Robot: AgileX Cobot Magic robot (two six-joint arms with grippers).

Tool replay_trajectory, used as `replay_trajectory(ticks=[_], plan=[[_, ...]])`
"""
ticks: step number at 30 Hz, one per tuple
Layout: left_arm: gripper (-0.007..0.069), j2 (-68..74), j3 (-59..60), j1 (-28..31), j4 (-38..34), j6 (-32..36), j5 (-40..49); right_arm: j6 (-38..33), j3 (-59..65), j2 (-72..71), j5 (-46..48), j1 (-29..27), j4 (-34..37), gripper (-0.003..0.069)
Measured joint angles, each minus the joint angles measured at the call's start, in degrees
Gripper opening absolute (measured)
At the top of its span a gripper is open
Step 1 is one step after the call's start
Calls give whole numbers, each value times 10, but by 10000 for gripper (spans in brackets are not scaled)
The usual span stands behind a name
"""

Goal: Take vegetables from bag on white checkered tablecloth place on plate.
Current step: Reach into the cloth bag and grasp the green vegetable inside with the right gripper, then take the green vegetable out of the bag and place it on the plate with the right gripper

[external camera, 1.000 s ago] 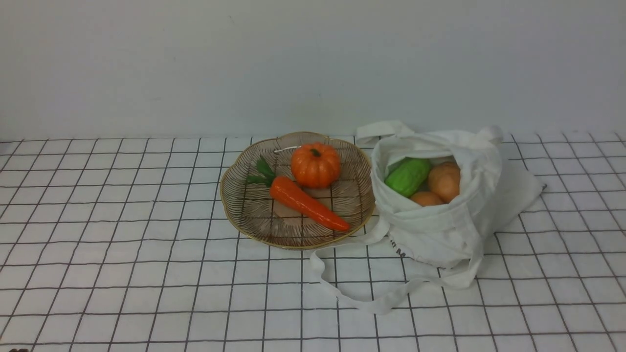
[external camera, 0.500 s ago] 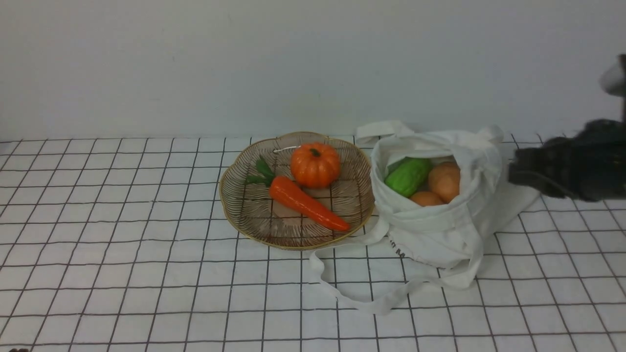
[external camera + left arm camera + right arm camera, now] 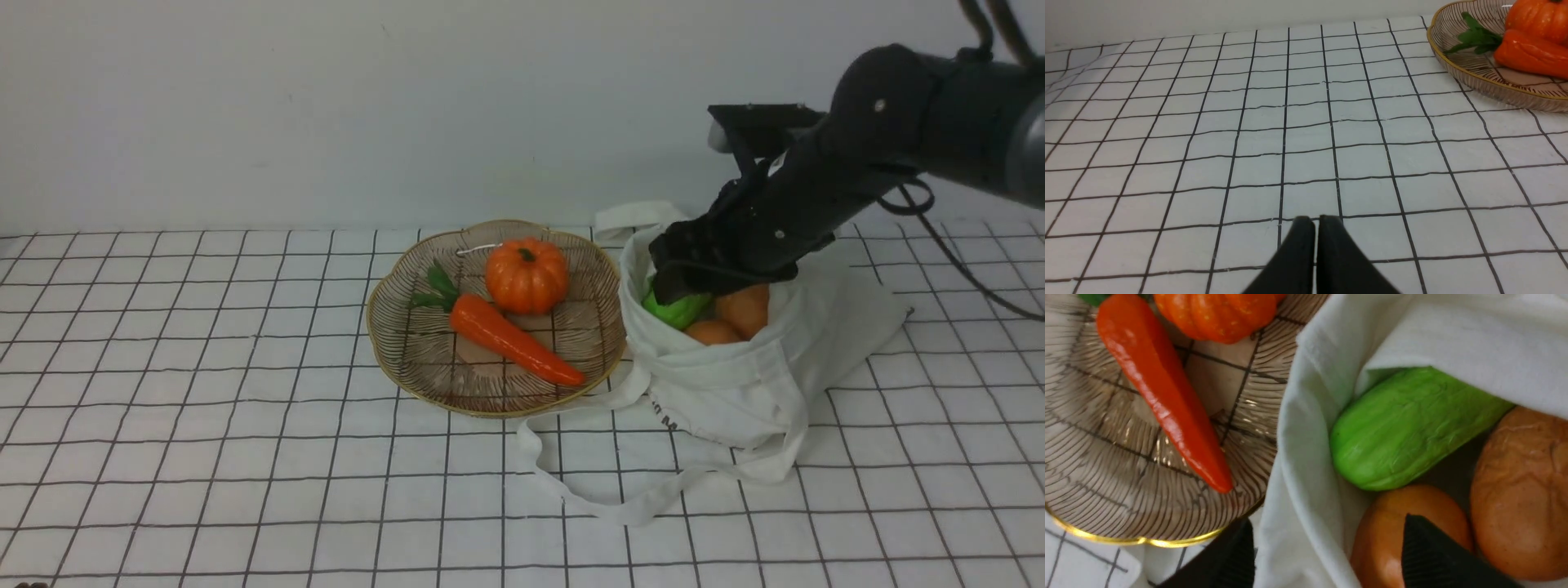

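Note:
The white bag (image 3: 735, 384) lies open on the checkered tablecloth (image 3: 204, 408), right of the plate (image 3: 374, 327). Inside are a green gourd (image 3: 682, 310) and two tan-orange potatoes (image 3: 744, 306) (image 3: 710, 331). My right gripper (image 3: 678, 286) hangs over the bag's mouth and hides part of the gourd. In the right wrist view it (image 3: 1327, 535) is open: one finger is over the smaller potato (image 3: 1392, 522), the other is outside the bag wall (image 3: 1306, 457), with the gourd (image 3: 1412, 428) beyond. My left gripper (image 3: 1316, 220) is shut and empty over bare cloth (image 3: 1290, 134).
An orange carrot (image 3: 514, 339) and a small pumpkin (image 3: 526, 275) lie on the plate. The bag's long strap (image 3: 571, 490) loops over the cloth in front. A white wall stands behind the table. The plate's edge (image 3: 1474, 77) shows in the left wrist view.
My right arm has come in from the right and moved left over the bag's mouth, now covering part of the gourd. The vegetables and bag have not moved.

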Motion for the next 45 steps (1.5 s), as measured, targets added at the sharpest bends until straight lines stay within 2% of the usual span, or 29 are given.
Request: replay_trajectory(ticks=[4, 5, 9, 14, 20, 26, 38, 45], plan=[[-8, 0, 0, 0, 0, 0, 0, 75, -12, 29, -7, 0, -17, 519], [-8, 0, 0, 0, 0, 0, 0, 117, -13, 40, -17, 0, -22, 530], [-8, 0, 0, 0, 0, 0, 0, 205, -14, 62, -49, 0, -29, 538], [-8, 0, 0, 0, 0, 0, 0, 261, -15, 85, -72, 0, -31, 538], [-8, 0, 0, 0, 0, 0, 0, 271, -18, 105, -77, 0, -30, 531], [-8, 0, 0, 0, 0, 0, 0, 262, -21, 105, -70, 0, -30, 421], [-8, 0, 0, 0, 0, 0, 0, 248, -47, 76, -26, 0, -32, 415], [-8, 0, 0, 0, 0, 0, 0, 242, -54, 50, 23, 0, -64, 415]])
